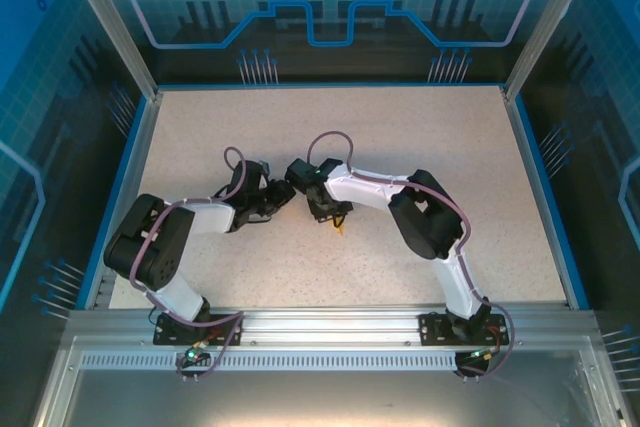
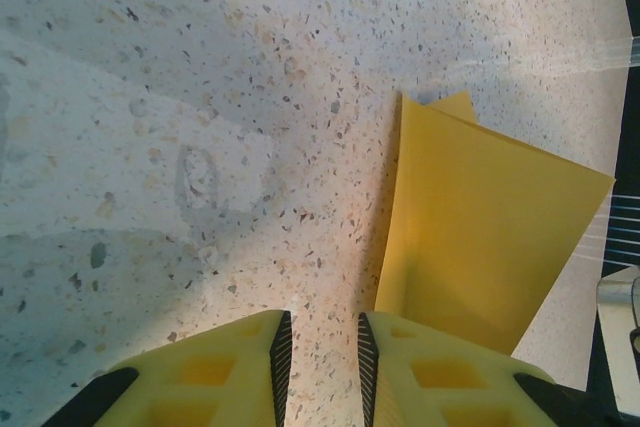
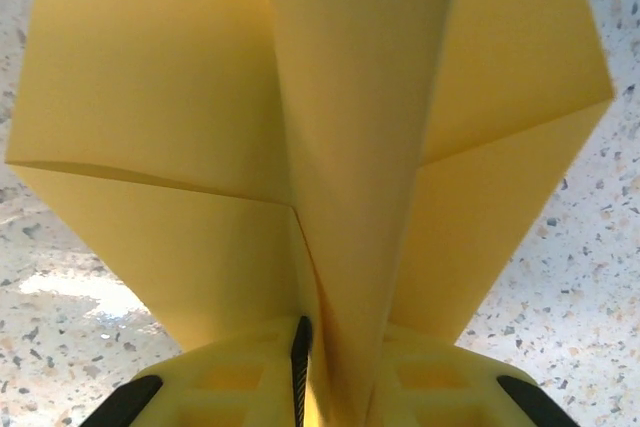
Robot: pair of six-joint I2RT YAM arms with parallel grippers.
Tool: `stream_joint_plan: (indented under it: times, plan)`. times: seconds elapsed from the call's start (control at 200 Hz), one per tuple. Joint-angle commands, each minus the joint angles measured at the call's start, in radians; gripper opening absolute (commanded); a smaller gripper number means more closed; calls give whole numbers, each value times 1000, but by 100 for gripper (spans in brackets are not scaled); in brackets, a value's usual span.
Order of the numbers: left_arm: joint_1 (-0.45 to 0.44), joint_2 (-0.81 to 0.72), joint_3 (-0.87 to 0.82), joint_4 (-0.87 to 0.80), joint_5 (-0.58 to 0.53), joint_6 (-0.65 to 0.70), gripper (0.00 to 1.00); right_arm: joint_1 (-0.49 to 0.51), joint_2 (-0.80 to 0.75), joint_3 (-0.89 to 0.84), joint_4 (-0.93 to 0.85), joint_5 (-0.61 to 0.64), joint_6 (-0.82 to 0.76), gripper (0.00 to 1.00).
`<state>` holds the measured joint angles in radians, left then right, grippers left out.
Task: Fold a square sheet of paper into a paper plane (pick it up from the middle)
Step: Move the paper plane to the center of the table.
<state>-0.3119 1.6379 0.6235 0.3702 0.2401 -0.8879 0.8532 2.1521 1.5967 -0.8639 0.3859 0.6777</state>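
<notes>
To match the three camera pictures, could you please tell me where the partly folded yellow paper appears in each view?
Top external: a small yellow tip of the partly folded yellow paper under the right end effector, mid-table.
Left wrist: right of centre, beside the open left end effector.
Right wrist: across the upper and middle picture, a fold loose between the opening fingers of the right end effector.
Shared landmark: the speckled tabletop.

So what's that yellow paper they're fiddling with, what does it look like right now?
The paper is thin, plain orange-yellow, already folded: a raised centre ridge with creased flaps spreading to either side. The right arm's fingers are opening around that ridge, letting go of it at the speckled table. The left arm's fingers stand slightly apart just beside one flap, with nothing between them.
</notes>
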Motion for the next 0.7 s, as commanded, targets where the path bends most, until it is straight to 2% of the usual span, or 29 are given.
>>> stream_joint_plan:
  times: [0.0, 0.325, 0.56, 0.695]
  plan:
    - [10, -23, -20, -24, -13, 23, 28, 10, 18, -31, 7, -17, 20, 22]
    - [10, -24, -16, -37, -7, 28, 28, -74, -60, -242, 257, -297, 3, 21]
    - [10, -23, -16, -39, -7, 27, 29, -119, -98, -350, 393, -413, -6, 24]
    - [9, -24, -15, -43, -6, 28, 29, -134, -95, -371, 395, -402, -5, 23]
